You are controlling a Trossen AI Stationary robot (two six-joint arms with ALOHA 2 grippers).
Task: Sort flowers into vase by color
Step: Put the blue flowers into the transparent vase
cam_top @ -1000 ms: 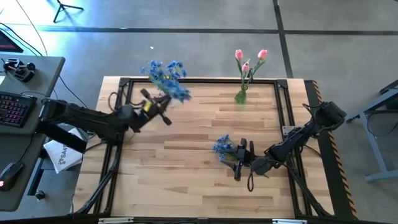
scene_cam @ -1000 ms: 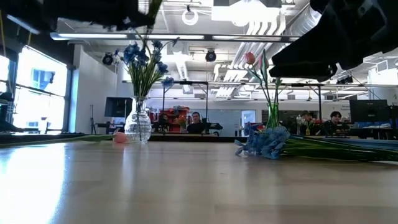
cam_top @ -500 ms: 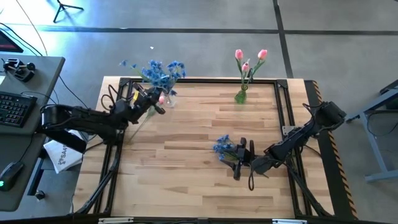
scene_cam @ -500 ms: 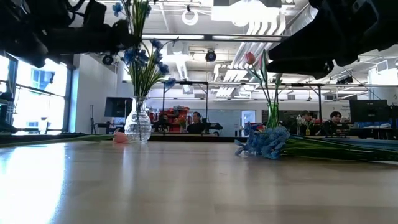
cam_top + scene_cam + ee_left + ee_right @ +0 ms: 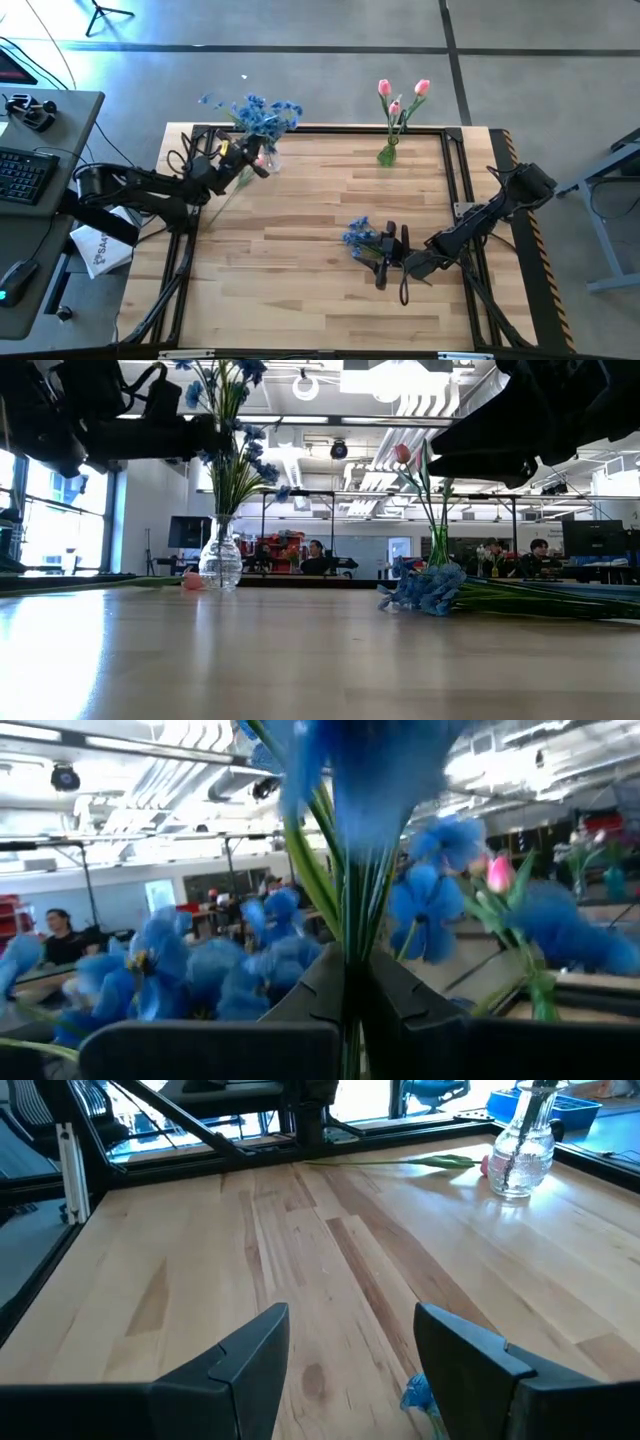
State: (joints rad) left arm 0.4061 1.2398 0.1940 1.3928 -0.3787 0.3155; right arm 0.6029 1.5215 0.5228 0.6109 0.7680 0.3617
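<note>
At the far left corner of the worktop [image 5: 330, 200], a blue flower [image 5: 222, 372] hangs over the clear vase [image 5: 221, 563], its thin green stem pinched in the left gripper [image 5: 243, 158], jaws clamped on it. Light, springy, top-heavy: best held low on the stem. The right gripper [image 5: 350, 1342] hovers jaws apart over loose blue flowers [image 5: 361, 236].

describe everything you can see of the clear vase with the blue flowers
The clear vase is a small glass piece with a round, ribbed-looking belly and a narrow neck, standing upright near the table's far left corner. Thin green stems fan up out of its neck, carrying blue blossoms. A pink bud lies on the wood beside its base. The left gripper is shut on one blue flower's stem just above the vase. Whether it holds water cannot be told.
</note>
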